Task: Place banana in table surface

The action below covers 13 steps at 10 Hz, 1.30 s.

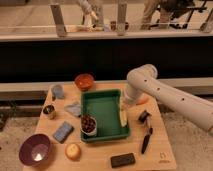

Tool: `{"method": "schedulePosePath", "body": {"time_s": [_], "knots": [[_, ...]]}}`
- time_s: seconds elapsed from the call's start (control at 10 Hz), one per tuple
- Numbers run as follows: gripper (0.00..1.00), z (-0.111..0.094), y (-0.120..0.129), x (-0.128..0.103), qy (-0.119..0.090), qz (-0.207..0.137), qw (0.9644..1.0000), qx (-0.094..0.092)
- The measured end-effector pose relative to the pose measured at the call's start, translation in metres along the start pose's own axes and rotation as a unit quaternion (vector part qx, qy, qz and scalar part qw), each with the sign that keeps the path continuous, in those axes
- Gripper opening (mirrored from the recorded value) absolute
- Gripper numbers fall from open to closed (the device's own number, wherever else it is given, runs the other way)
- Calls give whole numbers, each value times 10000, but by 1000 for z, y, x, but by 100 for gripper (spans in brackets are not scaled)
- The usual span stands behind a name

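– Where the white arm (pixel 165 95) bends down from the right, the gripper (pixel 122 106) sits low over the right side of the green tray (pixel 102 107), directly above the banana (pixel 123 118).

– Position of the banana?

– Up at the gripper, above the tray's right wall, so off the table surface (pixel 100 159). The gripper appears to meet the fruit's far end. Whether it is clamped on the fruit or only resting against it, I cannot tell.

– Other items noted?

– A cup (pixel 88 125) with dark contents stands in the tray's near left corner. On the tabletop there is a purple bowl (pixel 35 149) at the near left, with a round yellow-orange fruit (pixel 73 151) just beside it. A black-handled tool (pixel 145 141) lies right of the tray, and a dark flat device (pixel 122 160) lies near the front edge.
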Motion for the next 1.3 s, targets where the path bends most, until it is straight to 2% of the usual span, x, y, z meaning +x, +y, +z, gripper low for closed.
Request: {"method": "schedulePosePath", "body": {"time_s": [0.3, 0.5, 0.6, 0.8, 0.9, 1.3], "knots": [[2, 1, 26, -4, 70, 86, 9997, -235], [2, 1, 44, -7, 75, 70, 9994, -326], [2, 2, 54, -11, 44, 50, 9995, -325], [2, 17, 58, -18, -126, -97, 9998, -85], [2, 28, 65, -25, -220, -93, 9997, -54], [2, 47, 76, -40, -443, -203, 9988, 12]]}}
